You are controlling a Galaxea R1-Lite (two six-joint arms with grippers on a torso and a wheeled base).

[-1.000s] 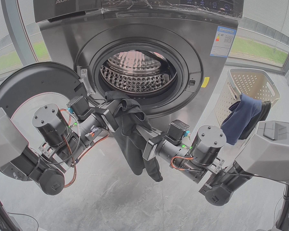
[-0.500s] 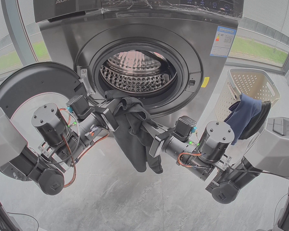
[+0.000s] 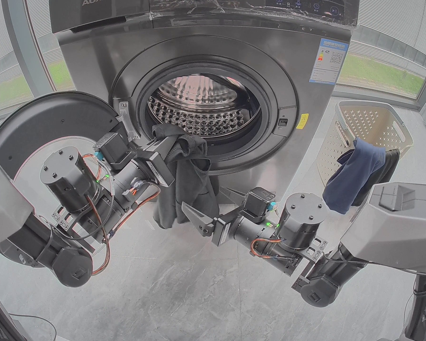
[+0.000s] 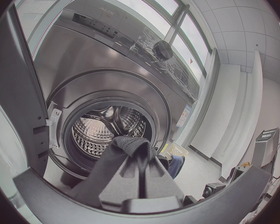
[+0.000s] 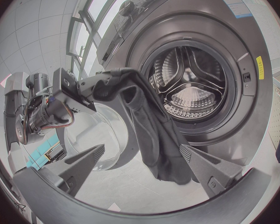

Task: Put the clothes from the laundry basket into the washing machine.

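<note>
The left tool holds a dark garment before the washing machine opening. The left wrist view shows its fingers pinching the fabric. In the right wrist view the cloth hangs between the wide-spread right tool. The head view adds the laundry basket with a blue cloth over its rim.

We see a grey tiled floor running to tall windows, with a dark window frame rising on the left. Beyond the glass lies a strip of green lawn. White square tiles cover the room's surface beside the windows.
</note>
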